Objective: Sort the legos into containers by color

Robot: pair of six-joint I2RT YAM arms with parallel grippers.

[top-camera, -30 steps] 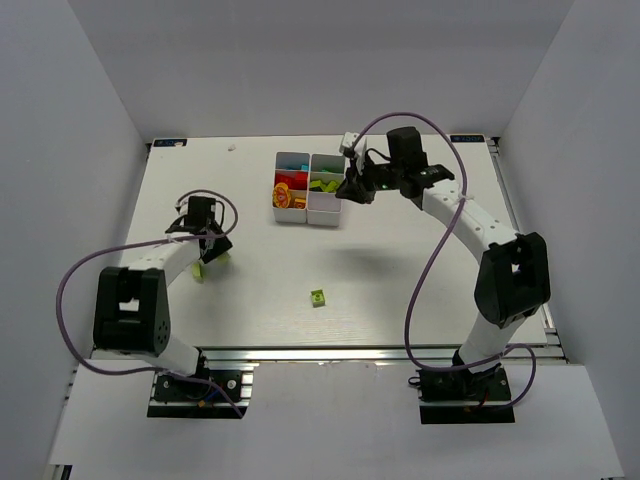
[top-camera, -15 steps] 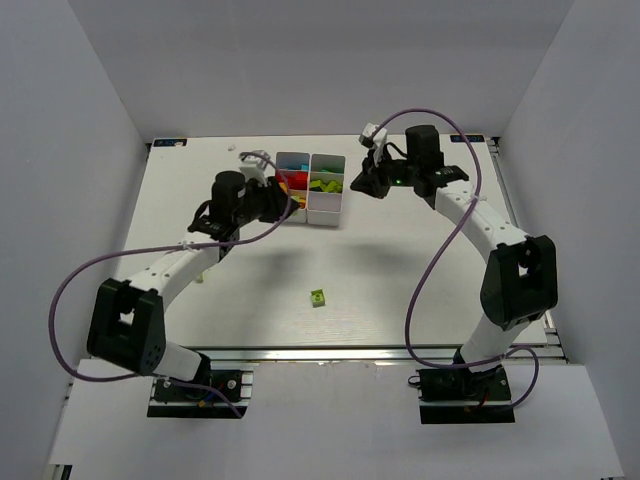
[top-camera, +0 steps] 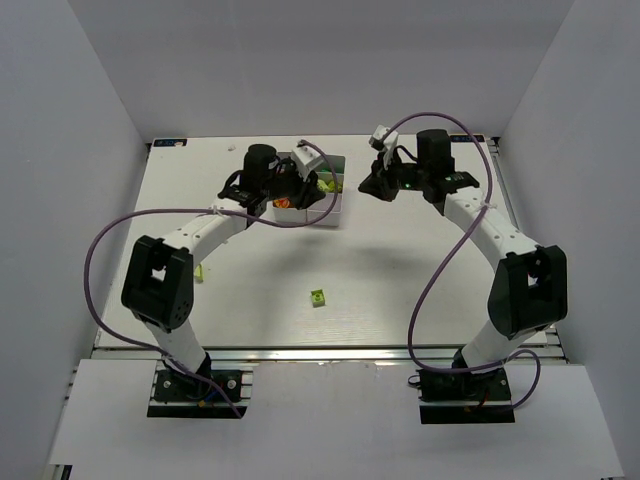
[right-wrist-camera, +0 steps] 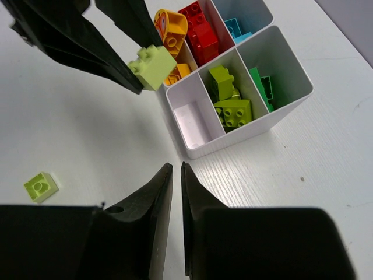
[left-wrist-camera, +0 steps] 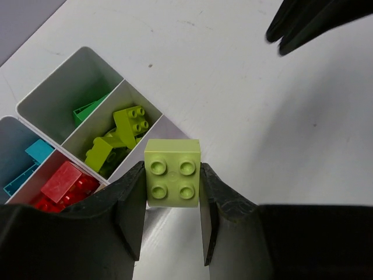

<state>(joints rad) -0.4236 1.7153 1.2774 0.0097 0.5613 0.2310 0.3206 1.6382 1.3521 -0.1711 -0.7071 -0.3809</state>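
Square lime brick point(left-wrist-camera: 172, 172), four round studs, in left tool point(left-wrist-camera: 171, 182) grip.

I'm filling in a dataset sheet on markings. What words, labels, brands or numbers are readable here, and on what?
No readable text in any view.
The blue tag at the far left corner of the table: too small to read.
On the lime brick, any stud embossing is too blurred to read.

You're looking at a lime brick point(left-wrist-camera: 172, 172) in the black left pincer point(left-wrist-camera: 172, 178). Your white tray point(right-wrist-camera: 250, 131) shows red bricks point(right-wrist-camera: 201, 35), orange bricks point(right-wrist-camera: 172, 26), light-blue bricks point(right-wrist-camera: 233, 26), lime bricks point(right-wrist-camera: 233, 111) and dark-green bricks point(right-wrist-camera: 261, 81). The loose brick point(top-camera: 318, 297) is lime, the tabletop point(top-camera: 400, 290) white.
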